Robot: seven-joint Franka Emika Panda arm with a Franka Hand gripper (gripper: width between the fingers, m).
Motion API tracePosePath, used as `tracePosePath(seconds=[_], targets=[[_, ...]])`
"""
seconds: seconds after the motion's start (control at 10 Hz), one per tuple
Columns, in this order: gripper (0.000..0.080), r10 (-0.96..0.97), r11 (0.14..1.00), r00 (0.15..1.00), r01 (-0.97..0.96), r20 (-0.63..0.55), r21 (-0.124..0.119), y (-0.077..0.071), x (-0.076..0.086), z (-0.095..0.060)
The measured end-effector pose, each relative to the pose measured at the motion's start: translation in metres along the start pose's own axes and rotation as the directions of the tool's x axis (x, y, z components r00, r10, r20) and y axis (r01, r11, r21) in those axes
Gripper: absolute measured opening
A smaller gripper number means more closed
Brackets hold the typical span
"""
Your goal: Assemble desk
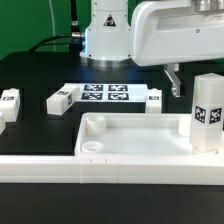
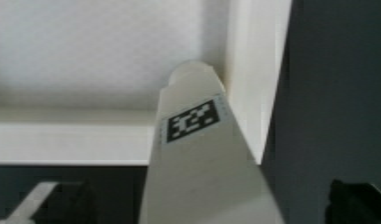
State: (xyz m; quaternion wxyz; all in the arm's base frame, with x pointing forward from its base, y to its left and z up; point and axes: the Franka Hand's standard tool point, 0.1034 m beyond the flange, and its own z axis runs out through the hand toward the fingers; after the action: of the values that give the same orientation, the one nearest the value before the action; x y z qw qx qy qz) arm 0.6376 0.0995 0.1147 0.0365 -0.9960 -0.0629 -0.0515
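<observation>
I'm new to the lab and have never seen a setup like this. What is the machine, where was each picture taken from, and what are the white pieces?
It is a robot arm with a two-finger gripper. One picture comes from a camera off the arm, the other from a camera on its wrist. On the black table lie the parts of a small desk: a tray-like desk top, an upright leg standing at its corner, also seen close up from the wrist, and loose legs. The flat marker board belongs to the rig. Nothing appears held.

White desk parts on a black tabletop (image 1: 40, 135).
Desk top (image 1: 140, 136) and legs (image 1: 209, 112) white; leg tags black-and-white, apparently checkered; marker board (image 1: 105, 95) likewise tagged.
</observation>
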Motion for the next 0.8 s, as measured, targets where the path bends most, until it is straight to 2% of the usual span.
tracePosePath(seconds=[0.3, 0.4, 0.6, 0.8], targets=[[0.0637, -0.206, 0.979, 0.979, 0.206, 0.003, -0.006, -0.0012, -0.0003, 0.0009], [0.0637, -0.212, 0.977, 0.977, 0.212, 0.002, -0.005, -0.0011, -0.0003, 0.0009], [0.0287, -0.21, 0.978, 0.978, 0.21, 0.002, -0.005, -0.0012, -0.0003, 0.0009], [0.0288, -0.194, 0.981, 0.981, 0.194, 0.002, -0.005, -0.0012, -0.0003, 0.001]])
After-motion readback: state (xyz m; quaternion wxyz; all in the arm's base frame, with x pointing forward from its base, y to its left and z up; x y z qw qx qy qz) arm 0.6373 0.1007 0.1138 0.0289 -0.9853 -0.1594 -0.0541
